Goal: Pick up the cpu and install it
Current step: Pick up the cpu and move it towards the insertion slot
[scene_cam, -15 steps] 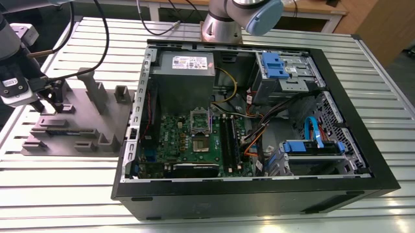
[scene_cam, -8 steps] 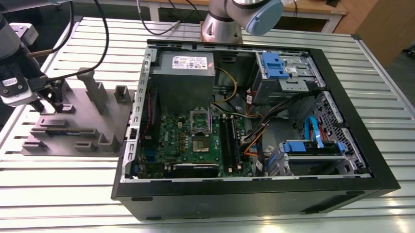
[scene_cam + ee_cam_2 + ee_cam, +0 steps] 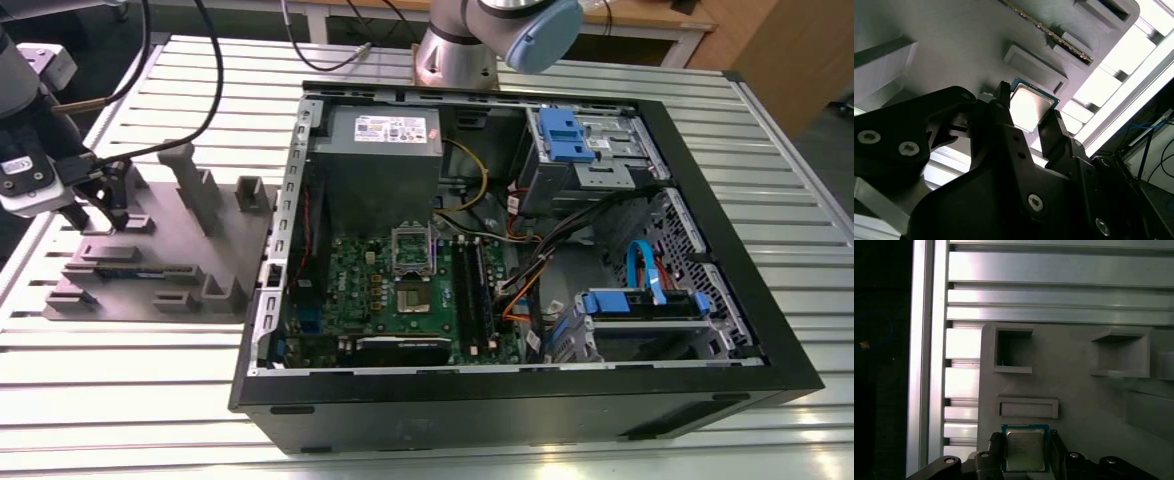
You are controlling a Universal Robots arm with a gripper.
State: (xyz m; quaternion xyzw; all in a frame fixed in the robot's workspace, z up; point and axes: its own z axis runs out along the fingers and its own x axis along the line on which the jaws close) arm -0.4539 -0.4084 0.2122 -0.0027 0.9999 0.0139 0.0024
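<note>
The cpu [image 3: 1025, 449], a small silvery square chip with a paler rim, is held in my gripper above the grey block [image 3: 200, 255] near its edge at the exterior view's left. My gripper [image 3: 98, 212] stands over that spot on the block. In both wrist views the two black fingers sit against opposite edges of the cpu [image 3: 1029, 105], so the gripper [image 3: 1026, 107] looks shut on it while it is held above the block. The green board [image 3: 400, 290] with its metal socket frame [image 3: 411, 250] lies inside the open computer case.
The black computer case [image 3: 534, 400] fills the middle of the slatted metal table [image 3: 134, 350]. The grey block has upright posts [image 3: 187, 180] and recessed pockets [image 3: 1013, 349] close to my gripper. Cables [image 3: 200, 60] hang by the arm. A memory stick [image 3: 1054, 35] lies in a slot on the block.
</note>
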